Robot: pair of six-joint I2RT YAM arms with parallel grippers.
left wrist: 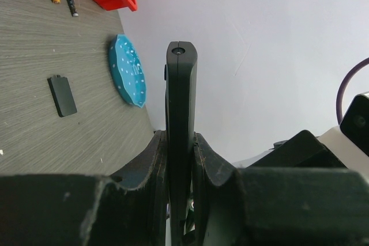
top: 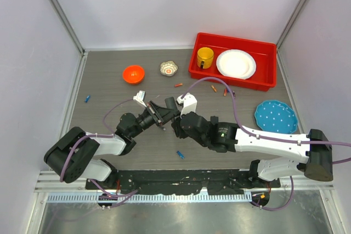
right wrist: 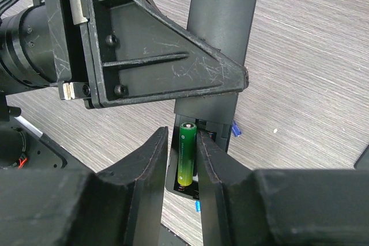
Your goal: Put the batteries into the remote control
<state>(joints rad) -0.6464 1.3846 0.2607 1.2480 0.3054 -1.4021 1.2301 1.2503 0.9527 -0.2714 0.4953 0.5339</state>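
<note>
1. White walls (top: 164,4) close the grey wood-grain surface (top: 109,130) on the left, far and right sides; both arms meet mid-surface, well apart from them
2. The left end effector (left wrist: 180,139) is clamped on the slim black remote control (left wrist: 181,84), which stands out beyond its fingers
3. The right end effector (right wrist: 182,136) has its fingers slightly apart on either side of a green-yellow cylindrical battery (right wrist: 186,154) lying in the remote's slot; whether they grip it I cannot tell
4. A mark on that battery is too small to read
5. The red plastic bin (top: 230,38), far right, holds a yellow mug (top: 205,57) and a white round plate (top: 236,63)
6. A teal dotted plate (top: 276,116) lies at the right, an orange bowl (top: 133,73) and a small patterned bowl (top: 169,68) sit far, and loose batteries (top: 180,154) and a flat black rectangular cover (left wrist: 61,95) lie scattered
</note>
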